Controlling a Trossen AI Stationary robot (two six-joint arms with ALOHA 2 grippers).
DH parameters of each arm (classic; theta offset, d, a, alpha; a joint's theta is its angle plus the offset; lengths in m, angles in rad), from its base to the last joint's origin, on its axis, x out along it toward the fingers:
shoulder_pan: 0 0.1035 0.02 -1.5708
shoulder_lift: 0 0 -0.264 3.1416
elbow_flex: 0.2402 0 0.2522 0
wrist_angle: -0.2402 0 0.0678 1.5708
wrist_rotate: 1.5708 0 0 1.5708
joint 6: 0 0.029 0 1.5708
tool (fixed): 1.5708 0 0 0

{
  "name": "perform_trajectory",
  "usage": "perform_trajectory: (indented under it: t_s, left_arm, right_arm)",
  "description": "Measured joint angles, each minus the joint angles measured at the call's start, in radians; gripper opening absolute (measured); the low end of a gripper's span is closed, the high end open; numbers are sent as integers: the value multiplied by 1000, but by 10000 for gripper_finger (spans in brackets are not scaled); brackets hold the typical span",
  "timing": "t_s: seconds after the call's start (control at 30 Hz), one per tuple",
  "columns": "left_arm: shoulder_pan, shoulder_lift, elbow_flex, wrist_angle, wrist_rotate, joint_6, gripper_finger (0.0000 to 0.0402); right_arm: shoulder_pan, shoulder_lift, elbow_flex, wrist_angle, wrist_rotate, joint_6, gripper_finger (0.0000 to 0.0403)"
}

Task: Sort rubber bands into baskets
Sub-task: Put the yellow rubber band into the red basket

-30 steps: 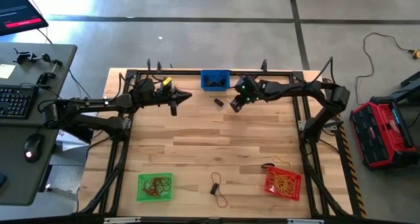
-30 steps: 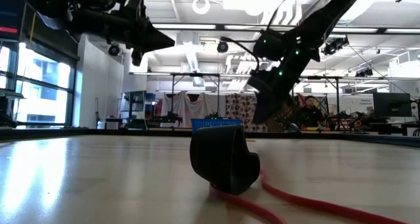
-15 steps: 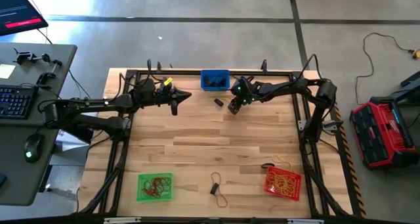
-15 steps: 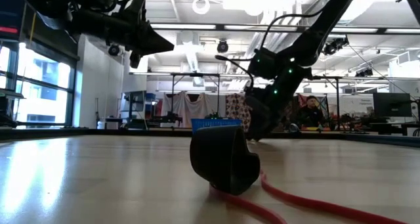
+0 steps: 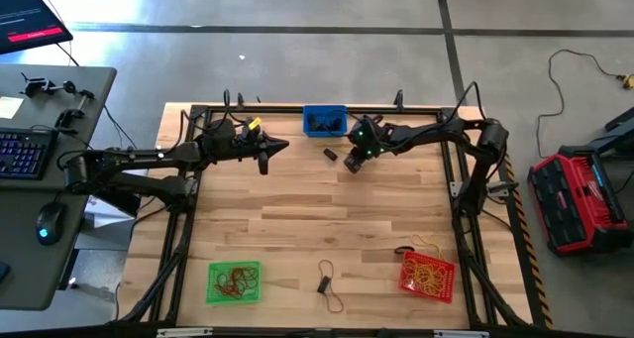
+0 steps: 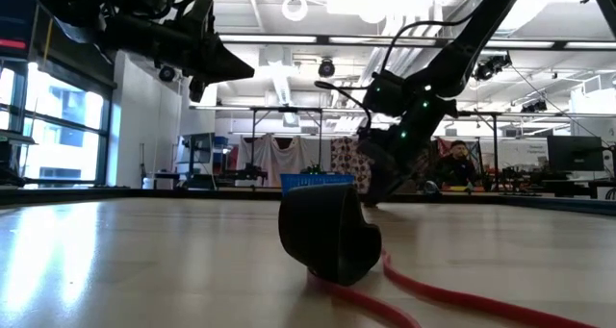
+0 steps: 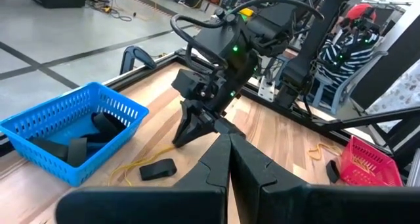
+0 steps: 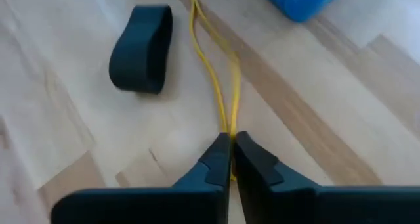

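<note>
At the high view's bottom edge sit two baskets, a green basket [image 5: 235, 281] and a red basket [image 5: 427, 276], with a black band [image 5: 324, 282] between them on the tabletop [image 5: 297, 209]. Higher up, the right tool [image 5: 348, 164] pinches a yellow rubber band [image 8: 225, 86] beside another black band [image 5: 330, 154], while the left tool [image 5: 264, 164] hangs clenched and empty. The third, blue basket [image 5: 324, 120] sits top centre.

Blue basket [image 8: 303, 2] cut off by right wrist picture's edge, only corner showing; yellow band [image 8: 220, 73] runs out of same view, far end hidden; its near end lost between right pincer [image 8: 231, 144] tips; bands in green basket [image 5: 235, 281] and red basket [image 5: 427, 275] too small to count overhead.
</note>
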Motion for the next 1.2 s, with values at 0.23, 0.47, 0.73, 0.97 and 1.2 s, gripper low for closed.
perform_trajectory:
  t_s: [0.23, 0.47, 0.73, 0.97, 1.2]
  left_arm:
    - [0, 0, 0, -6, 1, 0, 0]
    - [0, 0, 0, -8, 2, 3, 0]
    - [0, 0, 0, -31, 2, 19, 0]
    - [0, 0, 0, -26, 6, 28, 0]
    - [0, 0, 0, -26, 51, 56, 0]
  right_arm:
    - [6, -42, 85, -182, -14, -4, 3]
    - [24, -81, 224, -376, -14, -5, 1]
    - [85, -94, 464, -619, -11, -1, 0]
    - [168, -95, 719, -916, -16, 62, 0]
    - [299, -95, 958, -1269, -18, 205, 0]
